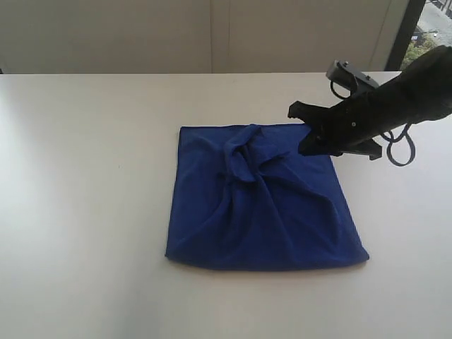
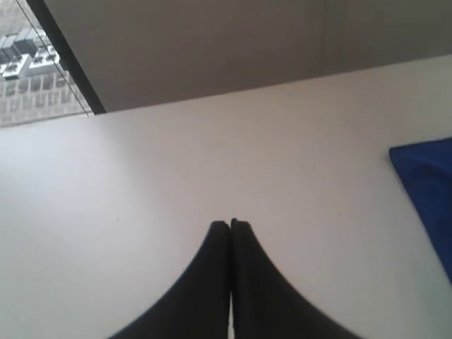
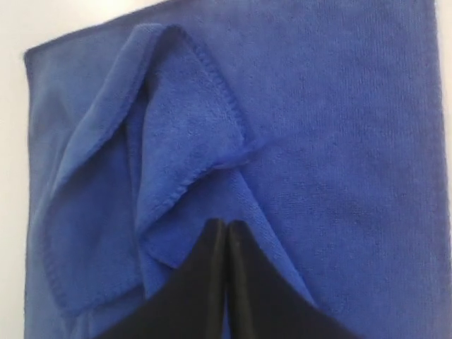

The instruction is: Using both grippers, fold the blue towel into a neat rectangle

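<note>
The blue towel lies on the white table as a rough square, with a bunched, twisted fold near its far middle. My right gripper hovers over the towel's far right corner. In the right wrist view this gripper is shut, its tips over a loose hemmed flap of the towel, with no cloth showing between the fingers. My left gripper is shut and empty above bare table. It does not show in the exterior view. One towel corner sits at the edge of the left wrist view.
A pale wall runs behind the table's far edge. A dark window frame stands at the back right. Bare tabletop surrounds the towel on the left and at the front.
</note>
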`<state>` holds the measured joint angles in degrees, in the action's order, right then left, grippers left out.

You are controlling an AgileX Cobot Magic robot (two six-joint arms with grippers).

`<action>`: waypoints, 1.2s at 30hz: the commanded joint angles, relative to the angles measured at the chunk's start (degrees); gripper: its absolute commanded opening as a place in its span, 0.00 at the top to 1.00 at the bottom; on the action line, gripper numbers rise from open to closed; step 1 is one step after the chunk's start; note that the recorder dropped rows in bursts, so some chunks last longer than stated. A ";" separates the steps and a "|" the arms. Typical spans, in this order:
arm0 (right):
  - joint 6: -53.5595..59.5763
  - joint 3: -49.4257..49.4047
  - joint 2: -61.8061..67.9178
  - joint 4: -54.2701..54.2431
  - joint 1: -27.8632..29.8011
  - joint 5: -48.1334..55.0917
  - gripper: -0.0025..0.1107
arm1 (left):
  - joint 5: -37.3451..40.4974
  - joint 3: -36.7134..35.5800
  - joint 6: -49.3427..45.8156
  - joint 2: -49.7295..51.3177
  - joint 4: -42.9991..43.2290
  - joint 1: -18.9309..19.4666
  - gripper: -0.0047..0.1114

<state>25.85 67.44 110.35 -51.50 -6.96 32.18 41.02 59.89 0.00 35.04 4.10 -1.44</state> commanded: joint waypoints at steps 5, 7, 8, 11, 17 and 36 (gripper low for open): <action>6.94 -0.09 3.23 -10.02 0.49 -1.56 0.96 | -3.37 -1.28 0.00 0.69 -10.03 0.12 0.96; 10.75 0.14 4.15 -14.35 0.49 -0.04 0.93 | -3.03 -2.78 -0.64 2.65 -15.28 0.12 0.96; 11.49 0.50 4.76 -15.82 0.49 1.98 0.91 | -2.97 -4.14 -1.96 4.51 -18.36 0.12 0.96; 11.49 1.73 5.22 -16.35 0.49 2.40 0.86 | -5.60 -9.41 -6.02 12.97 -27.60 0.12 0.96; 11.26 2.78 5.35 -17.53 0.49 -1.10 0.73 | -14.18 -12.90 -30.13 36.17 -60.50 -4.83 0.96; 12.94 6.72 14.09 -25.99 -0.44 2.34 0.66 | -21.46 -2.13 -37.77 60.38 -71.71 -19.98 0.96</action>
<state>37.77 73.66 123.46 -77.07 -7.20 33.43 18.67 57.53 -37.35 95.19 -66.50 -21.09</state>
